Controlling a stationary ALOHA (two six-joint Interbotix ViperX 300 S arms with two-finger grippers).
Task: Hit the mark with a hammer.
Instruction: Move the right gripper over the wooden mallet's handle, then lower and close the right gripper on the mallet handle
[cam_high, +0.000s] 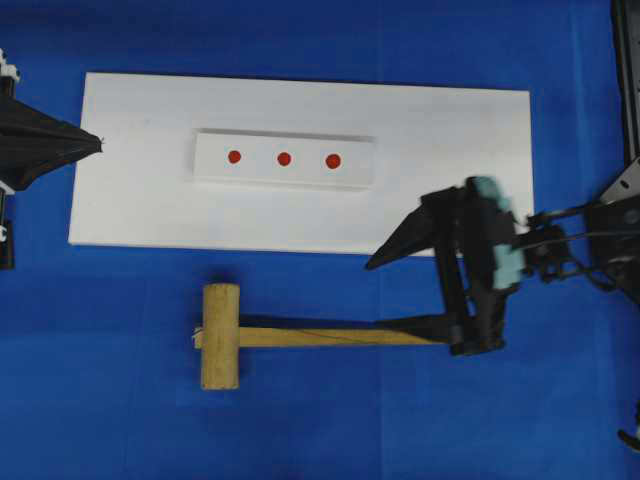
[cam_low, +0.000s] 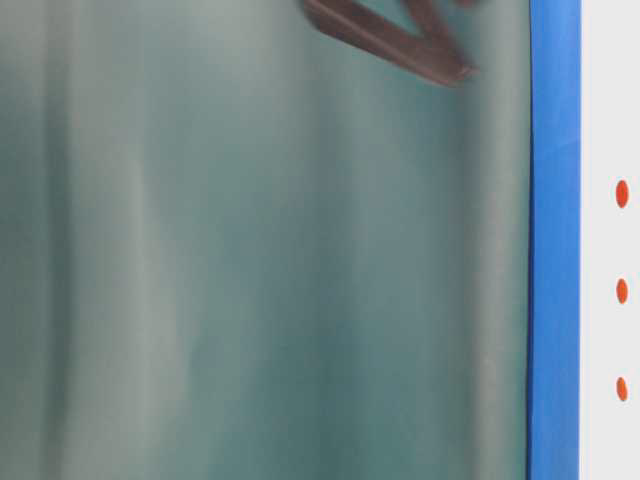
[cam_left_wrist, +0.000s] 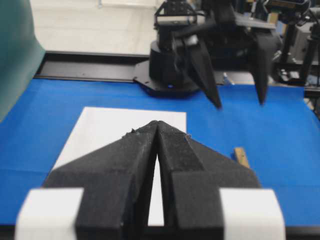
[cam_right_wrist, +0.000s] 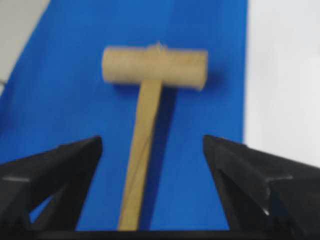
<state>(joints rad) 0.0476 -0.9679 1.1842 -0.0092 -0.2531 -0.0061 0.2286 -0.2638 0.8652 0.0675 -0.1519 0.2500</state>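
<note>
At far left, the left claw (cam_high: 98, 144) rests closed by the white board (cam_high: 130, 210). The hammer (cam_high: 300, 337) lies on the blue surface (cam_high: 100, 400), handle running rightward. The right claw (cam_high: 410, 295), fingers spread wide, straddles the handle's end, the nearer arm.

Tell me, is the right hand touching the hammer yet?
Apart. In the right wrist view the right hand is open, with blue cloth showing between each finger and the hammer handle.

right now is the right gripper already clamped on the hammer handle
No, the right gripper is wide open, its fingers apart on either side of the hammer handle on the blue cloth.
</note>
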